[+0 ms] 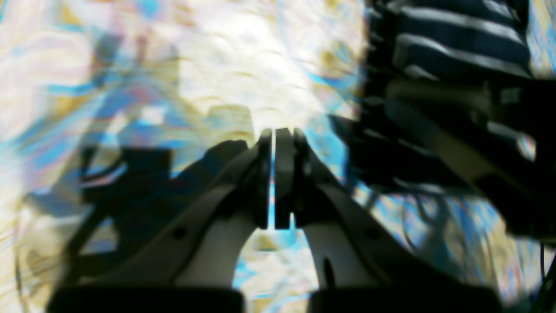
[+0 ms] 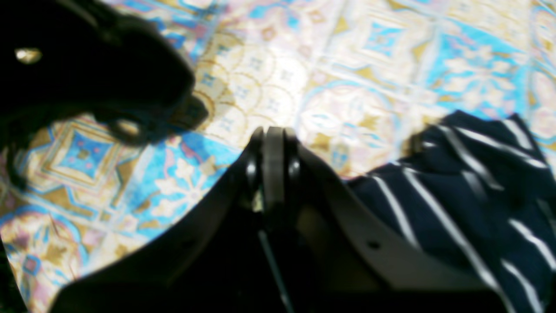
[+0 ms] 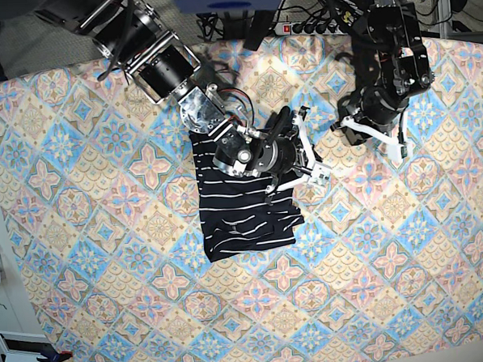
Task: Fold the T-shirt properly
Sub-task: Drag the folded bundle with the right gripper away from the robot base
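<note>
The T-shirt (image 3: pixel 243 213) lies on the tabletop (image 3: pixel 109 277), a bit left of the middle of the base view. It is dark blue, almost black, with thin white stripes. It looks folded into a block shape that is taller than it is wide. Its right edge is a little bumpy. A cloth with pink, blue and yellow diamonds (image 3: pixel 377 287) covers the whole tabletop.

The right end effector (image 3: pixel 316 174) is in the middle of the base view, just past the right edge of the T-shirt, over the cloth. In the right wrist view, the right end effector's (image 2: pixel 273 134) two sides are pressed together with nothing between them. The T-shirt (image 2: pixel 469 191) fills the lower right of that view.

The left end effector (image 3: pixel 398 150) is in the upper right of the base view, well apart from the T-shirt. In the blurry left wrist view, the left end effector's (image 1: pixel 276 137) sides are pressed together too, holding nothing. A striped bit of the T-shirt (image 1: pixel 460 43) shows in the upper right of that view.
</note>
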Available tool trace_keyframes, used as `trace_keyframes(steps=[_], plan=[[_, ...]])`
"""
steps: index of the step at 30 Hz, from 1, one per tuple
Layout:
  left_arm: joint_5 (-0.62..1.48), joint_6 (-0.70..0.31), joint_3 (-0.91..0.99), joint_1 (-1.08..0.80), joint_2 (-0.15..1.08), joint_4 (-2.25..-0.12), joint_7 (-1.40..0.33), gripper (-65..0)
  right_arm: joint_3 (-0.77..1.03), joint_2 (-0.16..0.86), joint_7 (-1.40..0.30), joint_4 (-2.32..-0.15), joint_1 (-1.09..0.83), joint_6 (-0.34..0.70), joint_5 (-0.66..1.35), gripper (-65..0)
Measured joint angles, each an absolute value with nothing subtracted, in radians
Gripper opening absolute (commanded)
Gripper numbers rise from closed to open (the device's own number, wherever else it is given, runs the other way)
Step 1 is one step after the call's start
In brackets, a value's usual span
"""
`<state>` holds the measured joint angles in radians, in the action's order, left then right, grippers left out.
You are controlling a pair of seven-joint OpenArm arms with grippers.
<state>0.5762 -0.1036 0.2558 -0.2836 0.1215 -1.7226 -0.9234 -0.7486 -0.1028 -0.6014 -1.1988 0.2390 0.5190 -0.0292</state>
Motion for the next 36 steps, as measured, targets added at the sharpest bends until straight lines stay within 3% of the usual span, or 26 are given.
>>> trace_keyframes(steps=[9,16,36], plan=[[0.580,-0.107,0.262,-0.297,0.112,-1.723,-0.924,-65.0,-0.724,-0.115,-0.516,-0.969,0.275,0.496,-0.037,-64.7],[0.611,-0.105,0.263,-0.318,0.115,-1.723,-0.924,-65.0,-0.513,-0.118,-0.446,-0.876,0.297,0.492,-0.031,-64.6],[0.630,-0.105,0.264,-0.315,0.119,-1.723,-0.917,-65.0,-0.059,-0.029,-0.437,-0.809,0.411,0.488,-0.253,-64.5]])
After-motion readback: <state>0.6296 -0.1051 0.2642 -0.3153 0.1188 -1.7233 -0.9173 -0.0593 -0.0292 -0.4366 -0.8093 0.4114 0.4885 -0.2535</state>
